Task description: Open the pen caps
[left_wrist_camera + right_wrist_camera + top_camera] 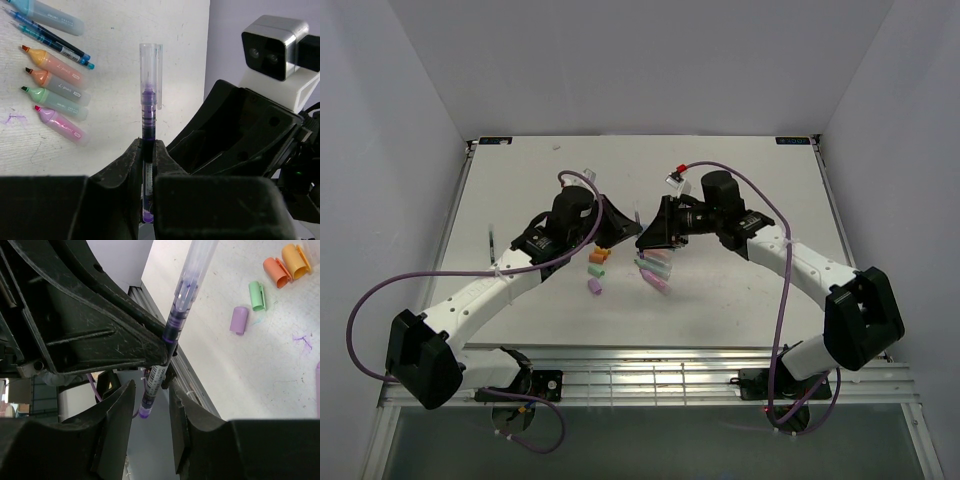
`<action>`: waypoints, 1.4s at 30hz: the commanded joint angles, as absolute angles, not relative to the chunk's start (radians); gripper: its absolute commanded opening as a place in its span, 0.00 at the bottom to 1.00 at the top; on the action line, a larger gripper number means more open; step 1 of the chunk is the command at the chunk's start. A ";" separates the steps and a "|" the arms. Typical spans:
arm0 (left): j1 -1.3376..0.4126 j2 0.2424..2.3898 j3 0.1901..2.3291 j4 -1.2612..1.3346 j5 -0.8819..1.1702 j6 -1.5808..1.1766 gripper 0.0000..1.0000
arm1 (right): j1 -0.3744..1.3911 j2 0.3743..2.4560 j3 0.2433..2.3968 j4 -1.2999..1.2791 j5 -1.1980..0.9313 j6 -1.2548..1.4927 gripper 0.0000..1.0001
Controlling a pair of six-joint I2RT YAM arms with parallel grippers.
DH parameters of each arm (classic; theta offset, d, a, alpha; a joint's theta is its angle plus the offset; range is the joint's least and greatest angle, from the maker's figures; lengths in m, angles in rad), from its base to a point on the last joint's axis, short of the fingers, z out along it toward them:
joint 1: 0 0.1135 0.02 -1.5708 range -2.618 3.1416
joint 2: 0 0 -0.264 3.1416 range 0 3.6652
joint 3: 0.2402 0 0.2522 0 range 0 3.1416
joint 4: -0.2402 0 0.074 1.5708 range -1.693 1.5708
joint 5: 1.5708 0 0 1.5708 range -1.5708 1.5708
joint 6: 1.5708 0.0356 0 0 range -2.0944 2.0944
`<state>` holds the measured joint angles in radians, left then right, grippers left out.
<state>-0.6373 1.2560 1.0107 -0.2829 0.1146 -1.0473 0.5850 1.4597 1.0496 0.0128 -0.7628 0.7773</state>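
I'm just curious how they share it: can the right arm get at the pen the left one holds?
Probably yes. The pen has a free end that sticks out past the left jaws, shut on it, and lies between the open right jaws, with nothing blocking.

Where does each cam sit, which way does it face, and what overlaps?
Top external: above and behind the bases, facing down on the table; left arm and right arm show.
Left wrist: faces along the left gripper, shut on the purple pen, toward uncapped highlighters; own fingers show.
Right wrist: faces along the right gripper, toward loose caps; own fingers show.
Shared: both wrist views see the purple pen.
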 commanded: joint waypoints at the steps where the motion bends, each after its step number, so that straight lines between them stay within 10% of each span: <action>1: -0.641 1.250 1.051 -0.258 0.095 -1.069 0.00 | 0.595 1.462 1.035 0.072 -0.779 0.790 0.40; 10: -0.653 1.249 1.049 -0.241 0.109 -1.098 0.00 | 0.595 1.503 1.084 0.057 -0.769 0.769 0.33; 13: -0.657 1.244 1.046 -0.238 0.127 -1.086 0.00 | 0.595 1.509 1.095 0.029 -0.765 0.762 0.08; 21: -0.653 1.221 1.051 -0.273 0.032 -1.023 0.40 | 0.595 1.442 1.046 0.002 -0.808 0.765 0.08; 42: -0.641 1.298 1.129 -0.236 0.026 -0.976 0.40 | 0.598 1.321 0.910 0.014 -0.904 0.796 0.08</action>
<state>-0.6537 1.3075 1.0931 -0.2790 0.0750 -0.9836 0.5846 1.3624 0.9306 0.0067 -0.8227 0.7853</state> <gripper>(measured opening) 0.387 0.163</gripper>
